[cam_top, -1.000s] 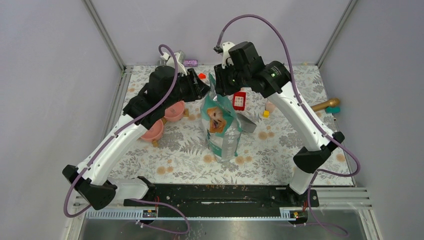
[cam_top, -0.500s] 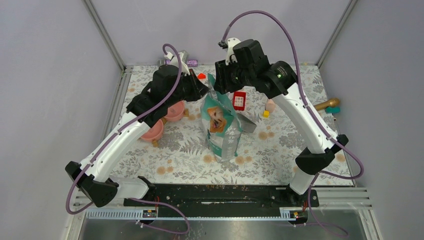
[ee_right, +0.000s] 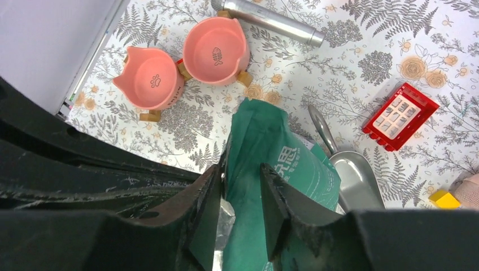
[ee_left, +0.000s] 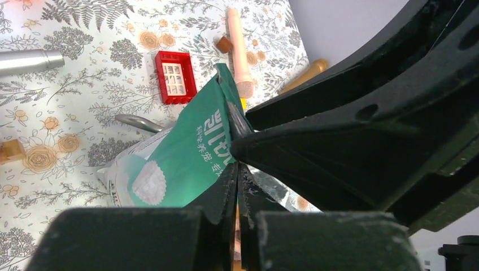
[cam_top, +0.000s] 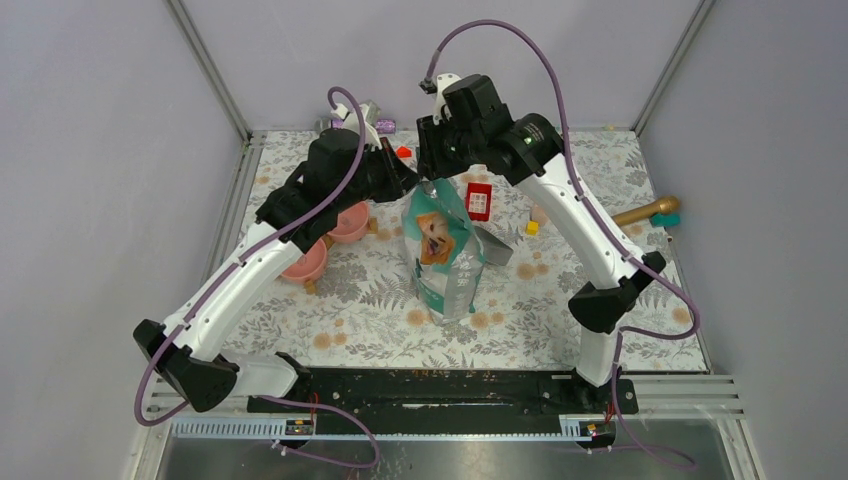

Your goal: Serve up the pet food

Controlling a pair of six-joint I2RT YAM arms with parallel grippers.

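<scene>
The teal dog-picture bag (cam_top: 441,250) stands upright in the middle of the flowered mat. My left gripper (cam_top: 408,181) is shut on the left side of the bag's top edge, and the pinch shows in the left wrist view (ee_left: 237,167). My right gripper (cam_top: 432,178) is open, and its fingers stand astride the bag's top fold (ee_right: 265,141) without closing on it (ee_right: 240,176). The kibble is hidden inside the bag. Two pink bowls (cam_top: 348,222) (cam_top: 305,262) stand empty to the left of the bag.
A metal scoop (cam_top: 496,246) lies against the bag's right side. A red block (cam_top: 479,201), a yellow cube (cam_top: 532,227) and a wooden stick (cam_top: 650,210) lie to the right. A silver cylinder (ee_right: 277,21) lies at the back.
My right arm has swung left, which brought its open gripper over the bag's top. My left gripper has closed on the bag and barely moved.
</scene>
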